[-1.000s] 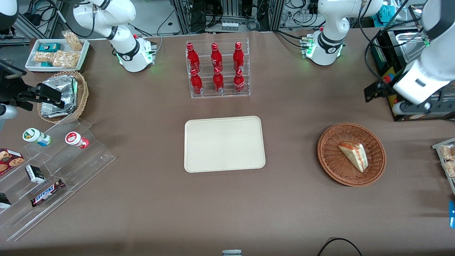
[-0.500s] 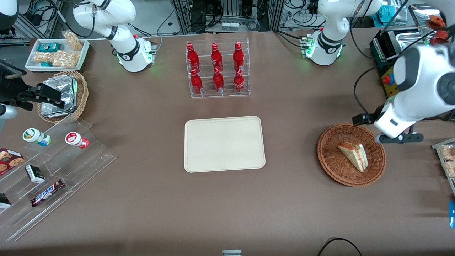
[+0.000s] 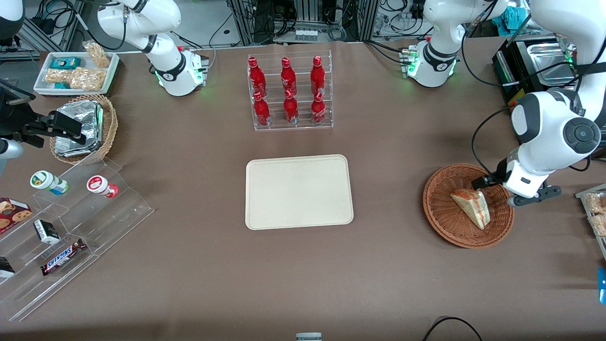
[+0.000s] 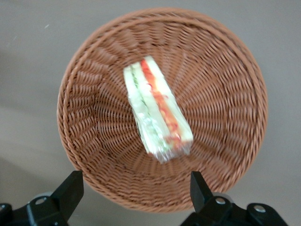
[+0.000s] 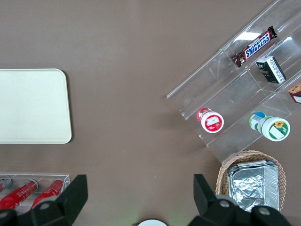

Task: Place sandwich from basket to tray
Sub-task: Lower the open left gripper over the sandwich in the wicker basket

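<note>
The sandwich (image 3: 472, 206) lies in the reddish-brown wicker basket (image 3: 445, 222), toward the working arm's end of the table. It is a wrapped wedge with red and green filling showing (image 4: 157, 113). My left gripper (image 3: 525, 194) hangs above the basket's rim at the working arm's end, beside the sandwich and not touching it. In the left wrist view the gripper (image 4: 135, 190) is open, its black fingertips (image 4: 70, 187) spread wide with only the basket's rim (image 4: 141, 200) between them. The cream tray (image 3: 298, 192) lies flat mid-table with nothing on it.
A clear rack of red bottles (image 3: 289, 92) stands farther from the front camera than the tray. A black appliance (image 3: 535, 61) and a tray of snack packets (image 3: 596, 213) flank the working arm. At the parked arm's end are a clear stepped stand (image 3: 71, 222) and a foil-filled tan basket (image 3: 83, 128).
The left arm has swung down from beside the black appliance toward the basket. Its gripper now hangs over the basket's rim. The sandwich and tray have not moved.
</note>
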Controlling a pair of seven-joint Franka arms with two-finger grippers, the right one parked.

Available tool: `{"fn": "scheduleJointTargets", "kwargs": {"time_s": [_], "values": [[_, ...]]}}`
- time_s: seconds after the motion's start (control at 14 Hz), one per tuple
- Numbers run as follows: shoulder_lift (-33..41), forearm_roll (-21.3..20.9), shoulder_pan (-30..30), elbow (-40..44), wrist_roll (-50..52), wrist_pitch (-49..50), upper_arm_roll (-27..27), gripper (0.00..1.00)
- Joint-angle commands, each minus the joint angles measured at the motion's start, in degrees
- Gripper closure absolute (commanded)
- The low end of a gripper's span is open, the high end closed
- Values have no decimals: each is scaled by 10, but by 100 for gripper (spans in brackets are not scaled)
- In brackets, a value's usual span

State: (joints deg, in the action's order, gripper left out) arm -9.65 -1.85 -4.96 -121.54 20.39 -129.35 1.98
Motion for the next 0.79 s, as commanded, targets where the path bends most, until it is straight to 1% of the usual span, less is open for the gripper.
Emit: {"fn": "scheduleJointTargets", "kwargs": {"time_s": [0.0, 0.14, 0.21, 0.36, 0.57, 0.64, 0.71], "values": [[-24, 0, 3, 1, 152, -61, 5, 0], [-49, -1, 7, 10, 226, -97, 6, 0], [-59, -1, 7, 17, 241, -102, 7, 0], [-81, -1, 7, 31, 243, -103, 7, 0], [-105, -1, 7, 31, 244, -104, 7, 0], [-107, -1, 7, 31, 246, -103, 7, 9], [-111, 0, 7, 31, 250, -101, 7, 44]]}}
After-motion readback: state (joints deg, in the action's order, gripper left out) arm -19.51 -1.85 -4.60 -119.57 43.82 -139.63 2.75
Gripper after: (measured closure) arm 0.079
